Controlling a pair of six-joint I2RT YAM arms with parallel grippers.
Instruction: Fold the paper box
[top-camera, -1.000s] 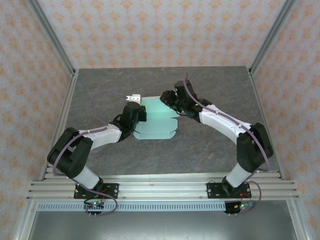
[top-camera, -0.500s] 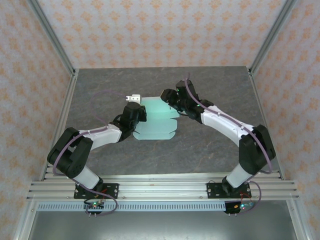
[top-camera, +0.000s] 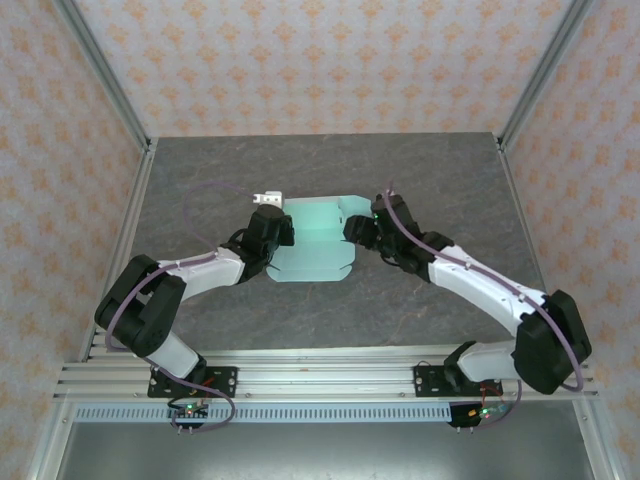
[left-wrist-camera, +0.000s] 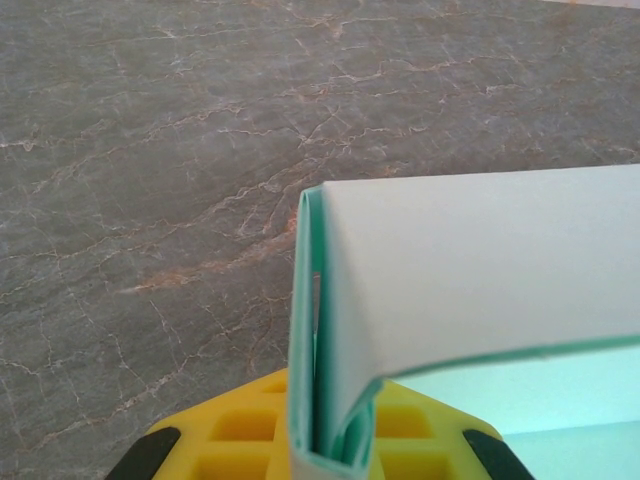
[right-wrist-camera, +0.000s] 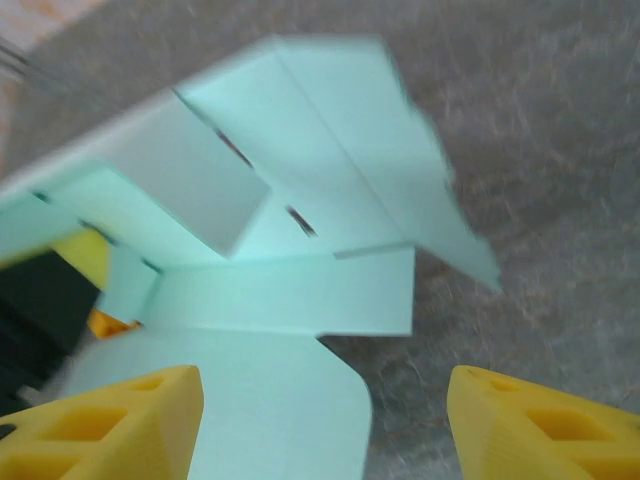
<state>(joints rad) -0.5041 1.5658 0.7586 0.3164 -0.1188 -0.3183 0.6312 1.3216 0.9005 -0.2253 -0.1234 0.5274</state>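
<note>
Grey veined stone tabletop (top-camera: 440, 180) sits inside peach-patterned walls. Left of centre, the left gripper (top-camera: 280, 238) is closed tight on the left edge of the paper box (top-camera: 318, 252). Its wrist camera shows a doubled fold of the mint sheet pinched between the yellow fingers (left-wrist-camera: 235, 440). The paper box lies mid-table, mostly flat, with panels raised along its far side and a rounded flap at the near edge. To the right, the right gripper (top-camera: 352, 230) hovers at the sheet's right edge, jaws spread wide and clamping nothing. Its blurred wrist view puts a rounded flap between the yellow fingertips (right-wrist-camera: 110, 420), perhaps just beneath them.
</note>
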